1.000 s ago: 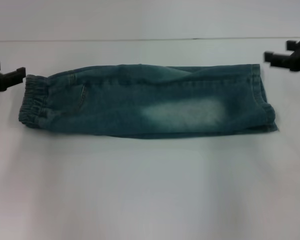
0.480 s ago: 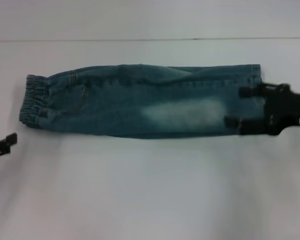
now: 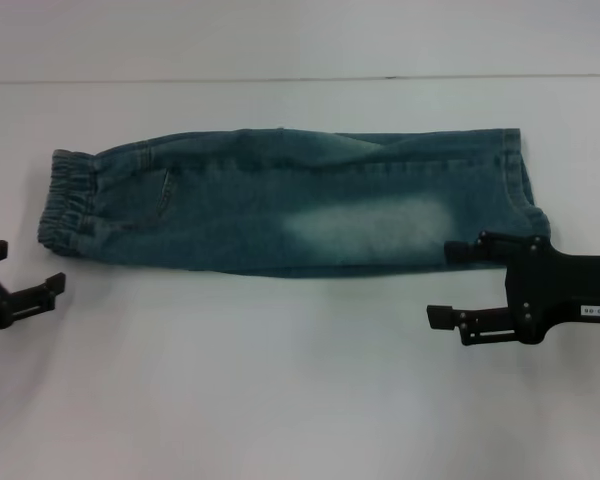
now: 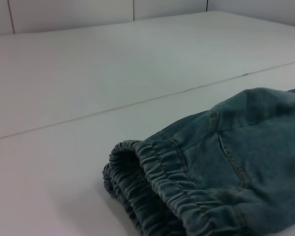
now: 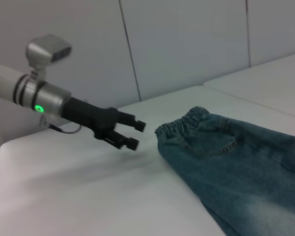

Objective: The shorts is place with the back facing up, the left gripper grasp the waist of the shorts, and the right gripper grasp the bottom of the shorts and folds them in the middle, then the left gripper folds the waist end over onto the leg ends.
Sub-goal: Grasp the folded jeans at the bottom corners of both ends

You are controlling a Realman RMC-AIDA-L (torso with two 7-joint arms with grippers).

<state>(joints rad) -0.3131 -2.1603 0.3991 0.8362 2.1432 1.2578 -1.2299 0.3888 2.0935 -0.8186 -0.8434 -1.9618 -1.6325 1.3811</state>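
The faded blue-green denim shorts [image 3: 280, 205] lie flat, folded lengthwise into a long strip across the white table [image 3: 280, 380]. The puckered elastic waist [image 3: 68, 200] is at the left end, also seen close up in the left wrist view as the waist [image 4: 157, 191]. The flat leg ends [image 3: 525, 195] are at the right. My left gripper [image 3: 25, 268] is open just in front of the waist, apart from it; the right wrist view shows the left gripper [image 5: 130, 133] open too. My right gripper [image 3: 445, 283] is open in front of the leg end, one finger at the cloth's near edge.
The table's far edge [image 3: 300, 78] runs behind the shorts, with a pale tiled wall [image 5: 187, 44] beyond. Bare white tabletop lies in front of the shorts.
The right gripper has drawn back from over the leg ends toward the table's front. The left gripper has come in from the left edge, closer to the waist. The shorts have not moved.
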